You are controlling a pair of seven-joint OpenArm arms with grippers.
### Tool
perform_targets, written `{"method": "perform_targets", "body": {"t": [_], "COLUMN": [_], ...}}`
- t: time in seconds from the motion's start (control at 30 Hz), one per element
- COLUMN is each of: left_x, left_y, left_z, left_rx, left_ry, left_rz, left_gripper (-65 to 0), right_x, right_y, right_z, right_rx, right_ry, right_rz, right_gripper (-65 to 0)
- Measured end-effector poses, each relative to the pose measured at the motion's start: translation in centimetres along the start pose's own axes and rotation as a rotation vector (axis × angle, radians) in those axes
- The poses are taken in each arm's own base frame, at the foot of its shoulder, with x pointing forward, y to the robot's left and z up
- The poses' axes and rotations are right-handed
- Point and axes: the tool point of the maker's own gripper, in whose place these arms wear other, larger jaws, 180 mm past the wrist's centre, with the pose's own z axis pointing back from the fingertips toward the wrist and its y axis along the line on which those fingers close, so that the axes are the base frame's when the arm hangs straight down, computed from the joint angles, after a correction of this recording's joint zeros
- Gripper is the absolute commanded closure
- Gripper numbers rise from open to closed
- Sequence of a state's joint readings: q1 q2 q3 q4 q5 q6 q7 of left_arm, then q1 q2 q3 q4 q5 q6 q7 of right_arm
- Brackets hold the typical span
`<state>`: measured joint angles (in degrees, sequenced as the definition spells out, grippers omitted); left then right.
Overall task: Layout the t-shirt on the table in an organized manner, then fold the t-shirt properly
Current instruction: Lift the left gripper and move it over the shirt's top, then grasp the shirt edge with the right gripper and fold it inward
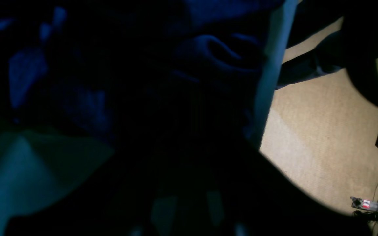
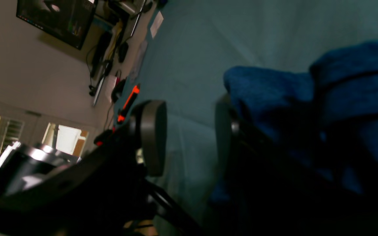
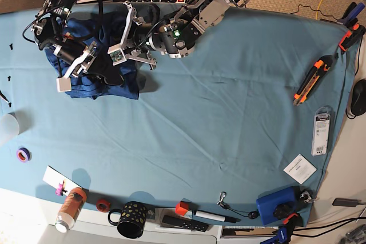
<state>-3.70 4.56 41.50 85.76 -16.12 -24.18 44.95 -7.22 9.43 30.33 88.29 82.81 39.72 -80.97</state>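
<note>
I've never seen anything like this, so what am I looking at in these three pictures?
It's a robot with two arms. One picture looks down over the whole table; the other two come from cameras on its wrists. Both arms reach over a crumpled dark blue T-shirt. Around the table's edges lie small things, including a mug and a bottle. The right gripper is open, nothing between its fingers. The left gripper is at the shirt, but its close-up is too dark to tell whether it holds any.
</note>
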Motion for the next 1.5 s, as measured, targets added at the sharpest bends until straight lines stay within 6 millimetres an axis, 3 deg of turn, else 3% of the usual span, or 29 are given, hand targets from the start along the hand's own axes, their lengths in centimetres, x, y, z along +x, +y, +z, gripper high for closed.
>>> {"method": "perform_targets", "body": {"t": [0.17,0.33,0.47,0.67,0.87,1.0,1.13,1.3,1.4,1.5], "left_x": [0.0,0.0,0.4,0.5,0.5,-0.1,-0.6,-1.4,-1.3,-0.8], "left_y": [0.0,0.0,0.0,0.0,-0.3,0.0,0.3,0.9,1.0,0.8], "left_z": [0.0,0.0,0.0,0.0,0.0,0.3,0.4,0.8,0.9,0.8], "left_rx": [0.000,-0.001,0.000,-0.001,-0.019,-0.017,-0.010,0.002,0.005,-0.001], "left_ry": [0.000,-0.001,-0.024,-0.026,-0.031,-0.021,-0.011,-0.015,-0.023,-0.041], "left_rz": [0.000,-0.001,-0.001,-0.001,-0.004,-0.009,-0.007,-0.007,-0.007,-0.007], "left_gripper": [-3.2,-3.2,-3.2,-3.2,-3.2,-3.2,-3.2,-3.2,-3.2,-3.2], "right_x": [0.7,1.8,2.1,3.6,3.0,3.2,4.4,6.5,5.8,3.7], "right_y": [-0.6,-1.6,-1.6,0.2,2.9,2.9,1.9,4.5,5.7,4.4], "right_z": [1.0,2.8,2.8,0.1,-4.0,-5.1,-3.7,0.2,2.5,4.4], "right_rx": [-0.027,-0.076,-0.075,0.004,0.111,0.091,0.002,-0.085,-0.170,-0.322], "right_ry": [-0.036,-0.097,-0.104,-0.085,0.013,0.057,0.098,0.090,0.138,0.245], "right_rz": [-0.003,-0.006,-0.001,0.048,0.101,0.148,0.250,0.484,0.614,0.674], "right_gripper": [-23.6,-2.5,-0.3,-0.3,-0.3,-0.2,-0.2,0.0,0.0,0.0]}}
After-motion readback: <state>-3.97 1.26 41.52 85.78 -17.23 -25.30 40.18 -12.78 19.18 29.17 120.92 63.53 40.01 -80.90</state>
